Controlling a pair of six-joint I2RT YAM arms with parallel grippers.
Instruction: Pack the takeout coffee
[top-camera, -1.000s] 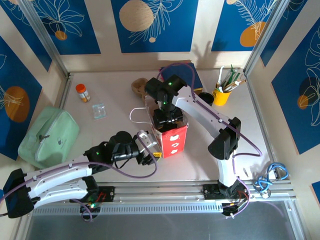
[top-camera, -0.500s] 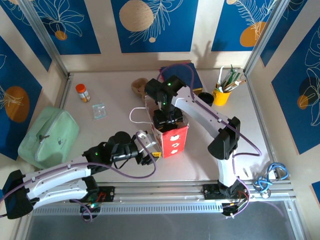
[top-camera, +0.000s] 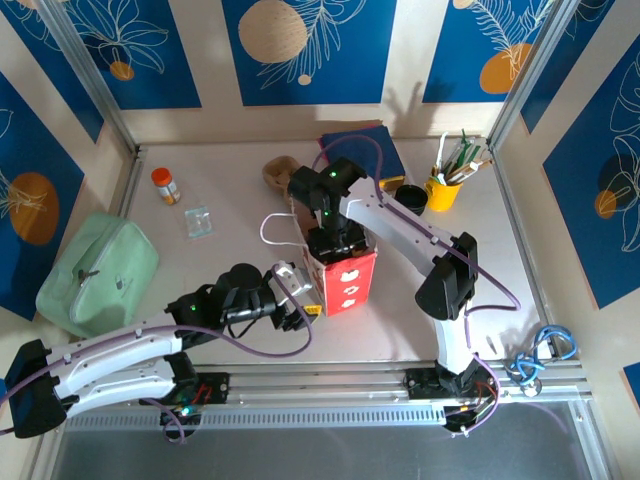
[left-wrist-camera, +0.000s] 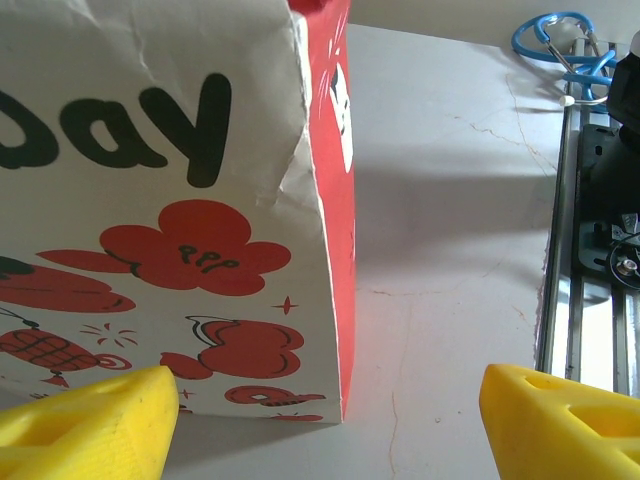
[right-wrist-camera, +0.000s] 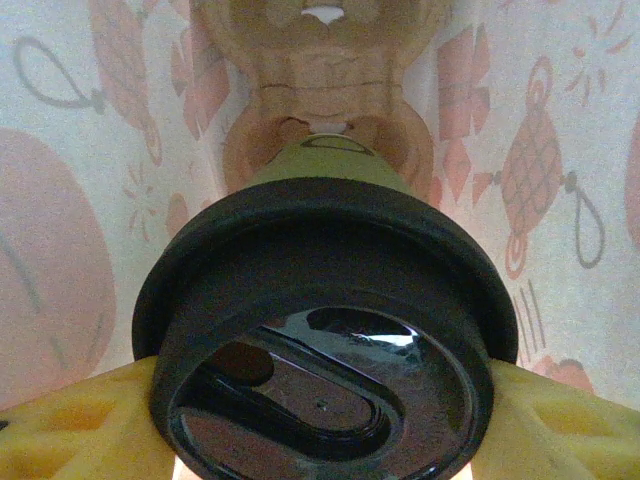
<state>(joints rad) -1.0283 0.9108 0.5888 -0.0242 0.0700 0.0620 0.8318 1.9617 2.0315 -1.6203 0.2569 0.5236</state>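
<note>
Pale table (top-camera: 240, 180), faintly cracked in the left wrist view, fenced by metal posts (top-camera: 90, 75), with a rail (top-camera: 330, 380) along the near edge. Walls (top-camera: 310, 50) are blue panels printed with white leaves and orange discs. Along the left: green pouch (top-camera: 95, 275), orange-capped bottle (top-camera: 165, 185), clear packet (top-camera: 198, 221). At the back right: yellow holder (top-camera: 443, 190) of utensils. Blue cable (top-camera: 548, 348) coils at the near right corner. Red-and-white bag (top-camera: 345, 280) stands upright mid-table. Right gripper (top-camera: 335, 243) reaches down into its mouth. The right wrist view has yellow fingers (right-wrist-camera: 70, 425) pressed on either side of the black lid (right-wrist-camera: 320, 330), so the cup (right-wrist-camera: 325, 165) is gripped inside the bag, above a brown tray (right-wrist-camera: 320, 60); seated or not, cannot tell. Left gripper (left-wrist-camera: 320, 420) hovers high at the bag's near corner, jaws spread wide, grasping nothing.
</note>
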